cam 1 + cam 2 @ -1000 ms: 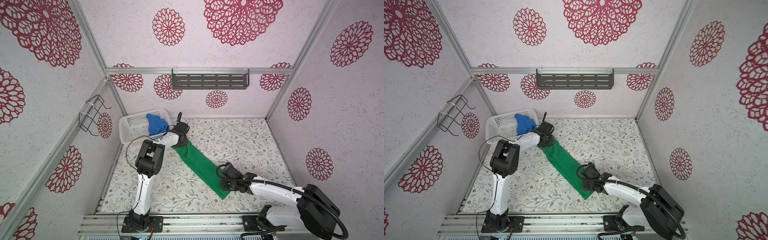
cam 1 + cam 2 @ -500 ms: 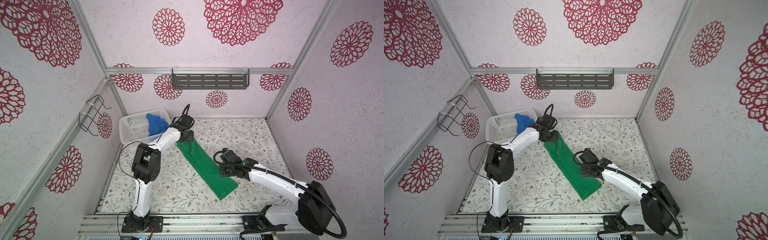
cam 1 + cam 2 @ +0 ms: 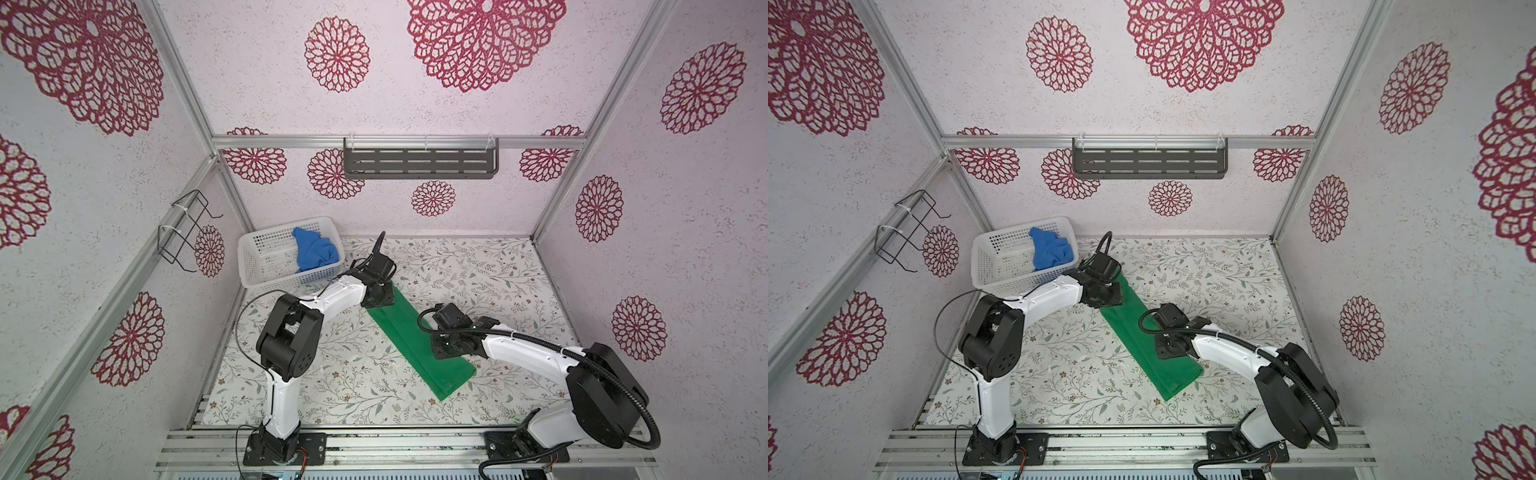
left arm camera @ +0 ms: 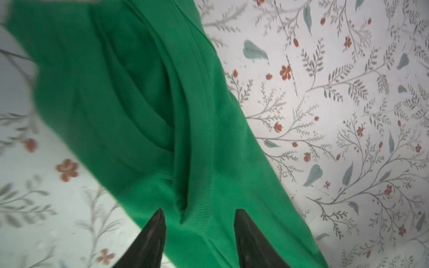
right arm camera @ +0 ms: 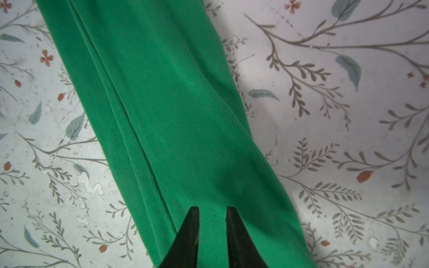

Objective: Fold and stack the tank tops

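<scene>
Has green top [image 3: 409,336] folded into 1 long strip, diagonal at frame centre; blue top [image 3: 313,251] heaped in basket [image 3: 266,249], upper left. Holds left claw [image 4: 199,211] wide astride strap end, right claw [image 5: 212,208] narrow over lower half, pinching nothing: probably readying crosswise fold.

Rosette-print walls [image 3: 415,104]; floral floor [image 3: 478,270]; grey slotted shelf [image 3: 419,164], perhaps metal.

No readable text, label, brand, number or sign shows anywhere.

Green tank top [image 3: 411,345] lies folded long; blue tank top [image 3: 313,251] in basket [image 3: 266,266].
</scene>
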`<state>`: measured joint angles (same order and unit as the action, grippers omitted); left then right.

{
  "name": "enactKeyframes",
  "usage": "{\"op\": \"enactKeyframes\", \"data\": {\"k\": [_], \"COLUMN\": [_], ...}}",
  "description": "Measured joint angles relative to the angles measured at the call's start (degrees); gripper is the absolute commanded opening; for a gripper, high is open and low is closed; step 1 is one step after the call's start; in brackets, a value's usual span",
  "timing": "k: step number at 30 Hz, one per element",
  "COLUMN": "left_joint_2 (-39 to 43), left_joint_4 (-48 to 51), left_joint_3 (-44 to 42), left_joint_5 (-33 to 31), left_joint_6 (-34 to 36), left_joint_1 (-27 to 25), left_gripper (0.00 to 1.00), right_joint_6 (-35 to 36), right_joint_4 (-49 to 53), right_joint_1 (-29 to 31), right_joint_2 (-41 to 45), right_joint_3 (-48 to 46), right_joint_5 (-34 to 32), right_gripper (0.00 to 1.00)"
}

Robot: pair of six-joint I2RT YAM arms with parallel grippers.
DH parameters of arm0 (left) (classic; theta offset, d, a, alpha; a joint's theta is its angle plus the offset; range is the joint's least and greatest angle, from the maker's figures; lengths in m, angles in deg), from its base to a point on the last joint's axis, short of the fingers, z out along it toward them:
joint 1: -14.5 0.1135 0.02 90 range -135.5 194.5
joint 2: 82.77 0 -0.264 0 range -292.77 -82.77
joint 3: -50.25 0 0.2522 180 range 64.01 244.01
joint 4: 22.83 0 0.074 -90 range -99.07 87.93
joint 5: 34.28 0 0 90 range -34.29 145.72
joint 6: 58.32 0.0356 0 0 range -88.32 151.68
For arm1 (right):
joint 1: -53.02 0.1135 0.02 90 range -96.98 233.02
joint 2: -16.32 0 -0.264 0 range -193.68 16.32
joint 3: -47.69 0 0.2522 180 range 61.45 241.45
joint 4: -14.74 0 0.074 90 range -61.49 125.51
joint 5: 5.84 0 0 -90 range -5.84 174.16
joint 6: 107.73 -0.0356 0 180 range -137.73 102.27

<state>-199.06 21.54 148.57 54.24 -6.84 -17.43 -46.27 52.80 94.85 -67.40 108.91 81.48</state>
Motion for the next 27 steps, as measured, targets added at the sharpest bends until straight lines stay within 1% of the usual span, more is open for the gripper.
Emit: {"op": "enactKeyframes", "data": {"k": [3,8,12,16,17,19,22,24,26,27], "left_joint_2": [-4.74,-9.53,-14.56,-21.0,-22.27,-24.55,-25.11,-24.37,-22.36,-20.9], "left_joint_4": [-0.79,-1.22,0.83,3.56,4.35,5.79,6.84,6.38,6.1,6.6], "left_joint_3": [0.85,7.32,15.45,26.05,28.22,32.37,33.62,32.52,29.81,28.22], "left_joint_5": [1.07,2.82,4.63,7.43,8.11,9.44,10.27,10.45,10.43,10.29], "left_joint_6": [-1.01,-1.75,-1.57,-0.33,0.2,1.6,3.72,4.96,6.08,6.64], "left_joint_1": [-0.11,1.16,2.16,2.84,2.86,2.93,2.93,2.95,2.95,2.95], "left_gripper": [0.49,0.48,0.48,0.49,0.5,0.52,0.56,0.6,0.68,0.7], "right_joint_6": [-0.22,-3.13,-8.48,-16.55,-18.36,-21.7,-23.98,-24.26,-24.02,-23.67], "right_joint_4": [-0.98,-3.8,-8.0,-14.53,-15.74,-17.03,-16.81,-16.39,-15.34,-14.6], "right_joint_1": [-0.02,0.09,1.95,7.87,9.81,14.34,18.16,18.49,17.75,17.16], "right_joint_2": [-0.66,-0.96,-0.68,-0.44,-0.46,-0.9,-2.54,-2.86,-2.54,-2.14], "right_joint_3": [-1.6,-4.66,-7.06,-9.01,-9.07,-8.5,-5.49,-3.52,-1.84,-1.2], "right_joint_5": [0.15,1.42,1.88,1.44,1.44,1.46,1.44,1.18,0.57,0.17], "right_gripper": [0.23,0.21,0.22,0.25,0.27,0.35,0.44,0.5,0.57,0.61]}}
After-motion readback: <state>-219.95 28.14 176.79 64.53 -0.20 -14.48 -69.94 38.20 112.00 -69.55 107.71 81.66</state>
